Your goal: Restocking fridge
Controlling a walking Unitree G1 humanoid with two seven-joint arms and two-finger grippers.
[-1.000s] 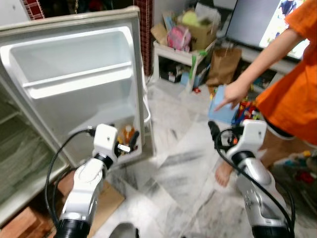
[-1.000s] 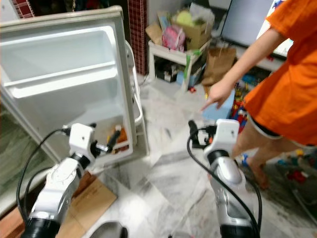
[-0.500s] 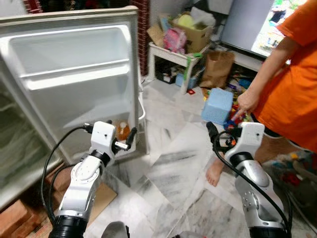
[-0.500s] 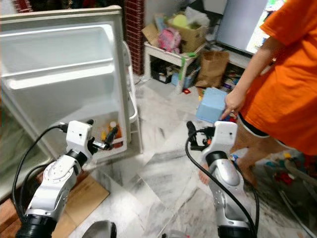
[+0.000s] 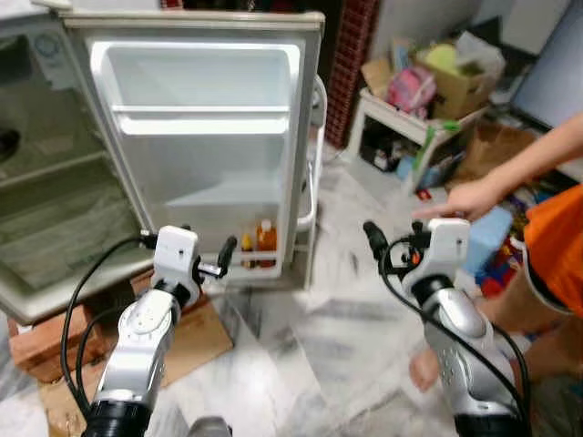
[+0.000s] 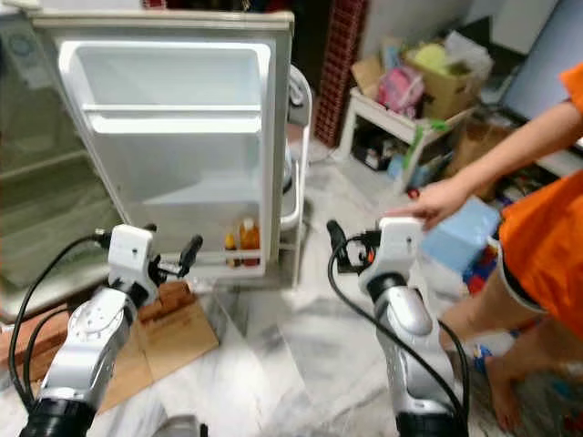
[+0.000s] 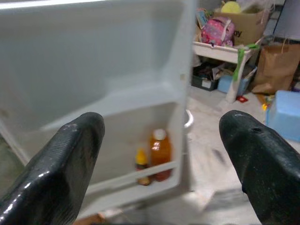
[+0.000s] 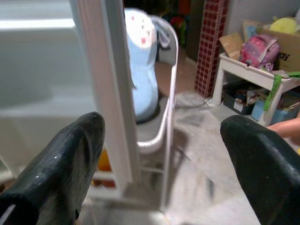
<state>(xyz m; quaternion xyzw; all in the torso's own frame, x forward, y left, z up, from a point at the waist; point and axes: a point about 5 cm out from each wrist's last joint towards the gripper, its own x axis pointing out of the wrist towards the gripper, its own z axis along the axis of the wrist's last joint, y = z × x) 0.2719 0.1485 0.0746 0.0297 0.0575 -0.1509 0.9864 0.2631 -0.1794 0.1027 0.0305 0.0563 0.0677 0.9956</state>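
- An open fridge door [image 5: 205,137] stands ahead; two bottles [image 5: 258,246] sit in its bottom shelf.
- Left gripper [image 5: 221,258] hovers well short of that shelf; right gripper [image 5: 375,241] is beside the door's edge. Both have fingers spread, holding nothing.
- Risk: a person's hand [image 5: 465,196] reaches close above the right gripper; swinging could strike it.
- Open floor lies right of the door.

The person [image 6: 537,228] is cut off by the right edge, so only an arm, an orange garment and legs show. The fridge cabinet [image 5: 46,209] runs out at the left edge. The bottle [image 7: 160,147] label is perhaps too blurred to read.
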